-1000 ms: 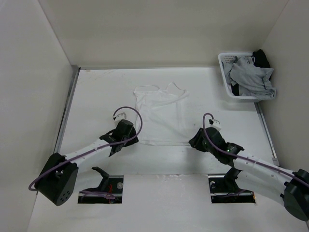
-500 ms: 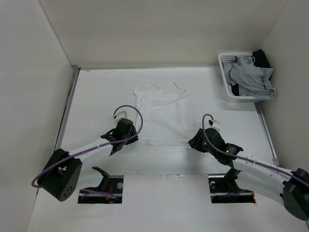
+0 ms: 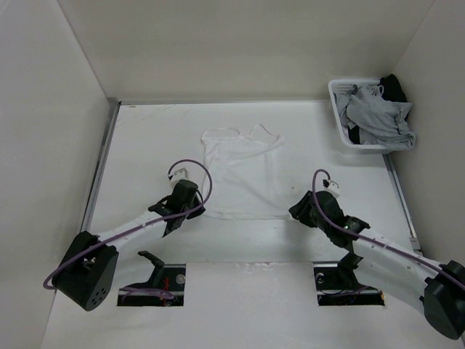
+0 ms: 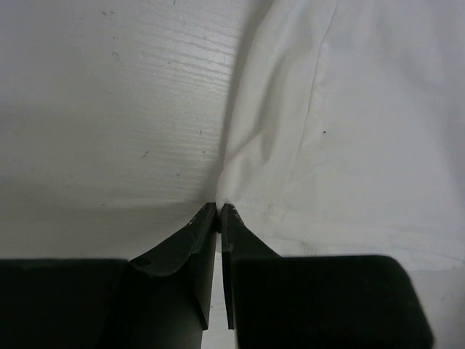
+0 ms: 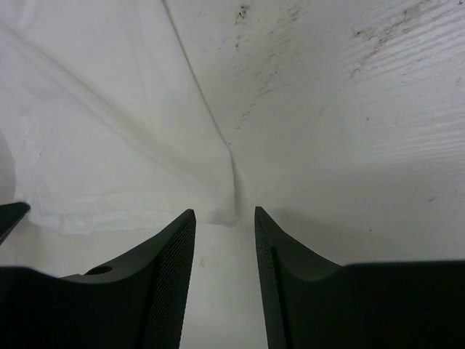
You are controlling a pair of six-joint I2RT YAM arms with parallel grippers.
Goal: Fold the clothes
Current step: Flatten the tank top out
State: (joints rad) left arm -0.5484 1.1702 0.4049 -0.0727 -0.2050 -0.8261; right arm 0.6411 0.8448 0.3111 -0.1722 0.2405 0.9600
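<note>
One top (image 3: pixel 243 173) corner pinched by left hand (image 4: pixel 219 209).

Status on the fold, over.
Left gripper shut on near left hem corner of white top. Right gripper open, straddling near right corner. Basket far right, apart from it.

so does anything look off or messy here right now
Nothing serious. The white top lies mostly flat, its straps slightly rumpled. In the far right corner a grey garment spills over the rim of the basket. Dark scuffs mark the table.
</note>
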